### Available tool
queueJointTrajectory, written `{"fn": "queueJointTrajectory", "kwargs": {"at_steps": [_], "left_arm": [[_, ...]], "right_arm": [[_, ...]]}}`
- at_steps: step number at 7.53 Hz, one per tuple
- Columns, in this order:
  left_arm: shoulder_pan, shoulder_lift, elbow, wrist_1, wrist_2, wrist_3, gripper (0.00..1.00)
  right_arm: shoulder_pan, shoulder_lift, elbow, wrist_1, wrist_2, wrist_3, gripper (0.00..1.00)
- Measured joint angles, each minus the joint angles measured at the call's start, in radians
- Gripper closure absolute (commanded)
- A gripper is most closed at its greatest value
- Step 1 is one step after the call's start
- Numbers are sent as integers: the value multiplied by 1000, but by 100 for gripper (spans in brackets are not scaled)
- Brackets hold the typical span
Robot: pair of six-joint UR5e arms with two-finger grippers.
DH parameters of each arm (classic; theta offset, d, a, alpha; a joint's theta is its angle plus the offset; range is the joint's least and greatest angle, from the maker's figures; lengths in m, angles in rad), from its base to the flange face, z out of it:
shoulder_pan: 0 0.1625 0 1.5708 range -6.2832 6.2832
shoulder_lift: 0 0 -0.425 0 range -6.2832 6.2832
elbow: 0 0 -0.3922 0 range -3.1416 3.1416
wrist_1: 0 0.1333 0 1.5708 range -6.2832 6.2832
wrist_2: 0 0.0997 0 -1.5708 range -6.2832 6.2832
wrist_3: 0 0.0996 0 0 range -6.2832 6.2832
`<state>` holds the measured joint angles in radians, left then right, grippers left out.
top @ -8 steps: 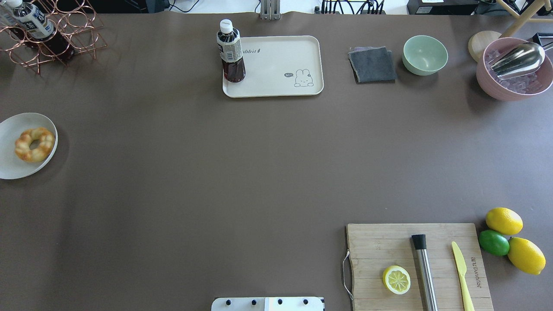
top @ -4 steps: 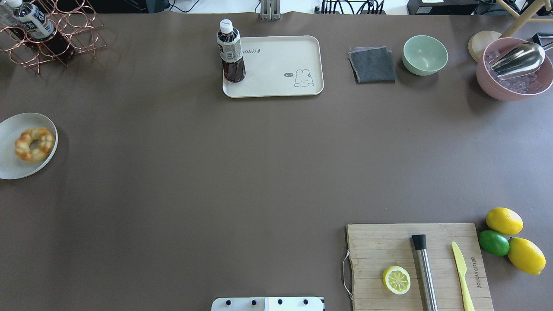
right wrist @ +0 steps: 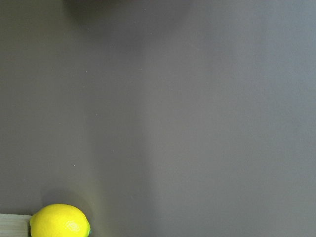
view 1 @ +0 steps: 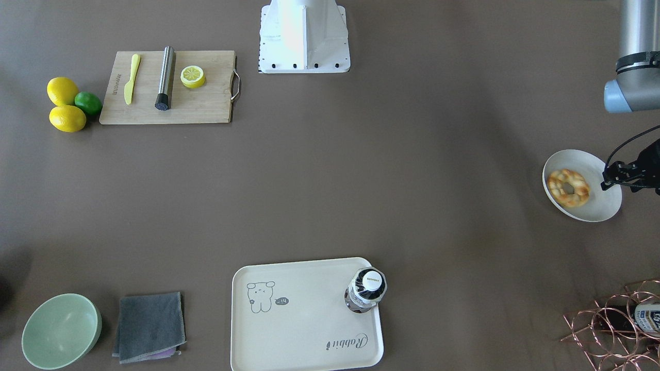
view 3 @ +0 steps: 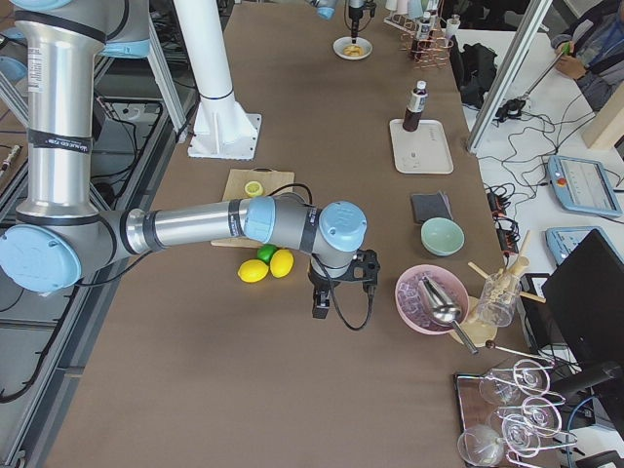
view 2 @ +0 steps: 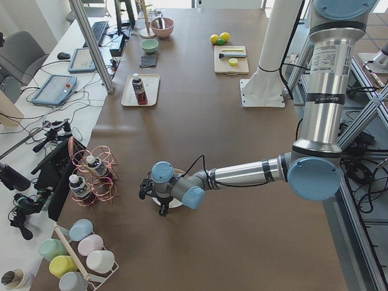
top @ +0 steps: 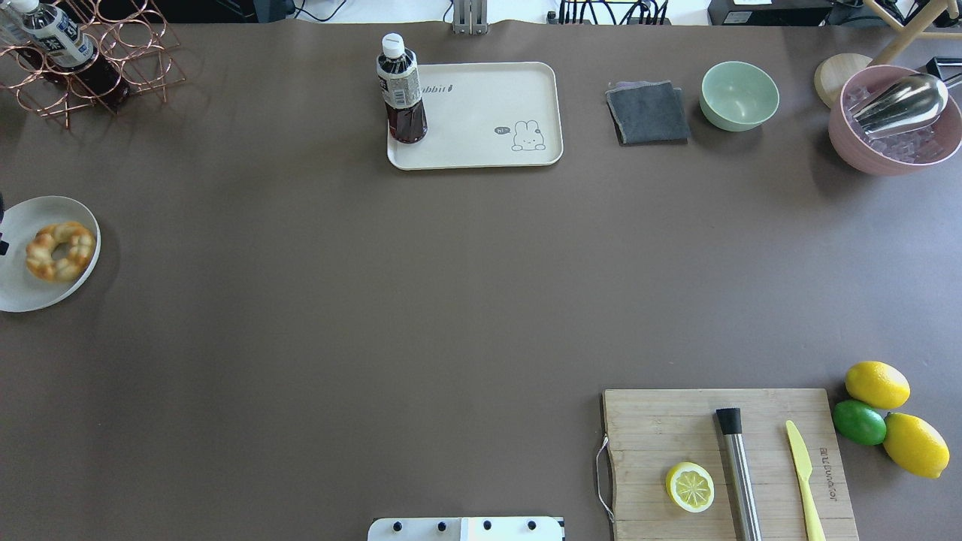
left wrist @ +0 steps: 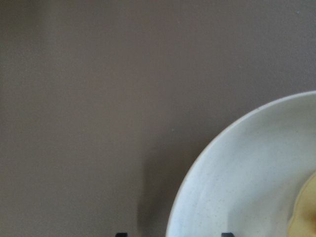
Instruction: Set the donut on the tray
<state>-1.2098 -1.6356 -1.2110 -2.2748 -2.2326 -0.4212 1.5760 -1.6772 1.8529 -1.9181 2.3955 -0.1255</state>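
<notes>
A wide, matte brown tabletop (top: pixel 451 300) fills the middle of the room, evenly lit from above, so the shadows on it are soft and short. Along one long side runs a white desk (view 2: pixel 82 103) strewn with cables, carrying a tablet (view 2: pixel 54 90) and a keyboard (view 2: pixel 99 29). A slanting aluminium post (view 2: pixel 92 45) rises at its edge. Behind it, a grey office chair (view 2: pixel 21 51).

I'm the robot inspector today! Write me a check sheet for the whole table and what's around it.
Surface: plain brown table.
Job's things: donut on white plate; tray holds a bottle.
Clutter: cutting board with lemon half, green bowl, grey cloth, pink bowl.
Grippers: left gripper open at plate's rim, apart from donut; right gripper over bare table, open.
Cables: black cable loops at left wrist.
Surroundings: wire rack with bottles; desks with tablets.
</notes>
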Motion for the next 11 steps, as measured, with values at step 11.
{"fn": "queueJointTrajectory", "kwargs": {"at_steps": [11], "left_arm": [[44,-58,-310,97,-271,-500,100]], "right_arm": [[-47,-16,57,231,189,71,0]]}}
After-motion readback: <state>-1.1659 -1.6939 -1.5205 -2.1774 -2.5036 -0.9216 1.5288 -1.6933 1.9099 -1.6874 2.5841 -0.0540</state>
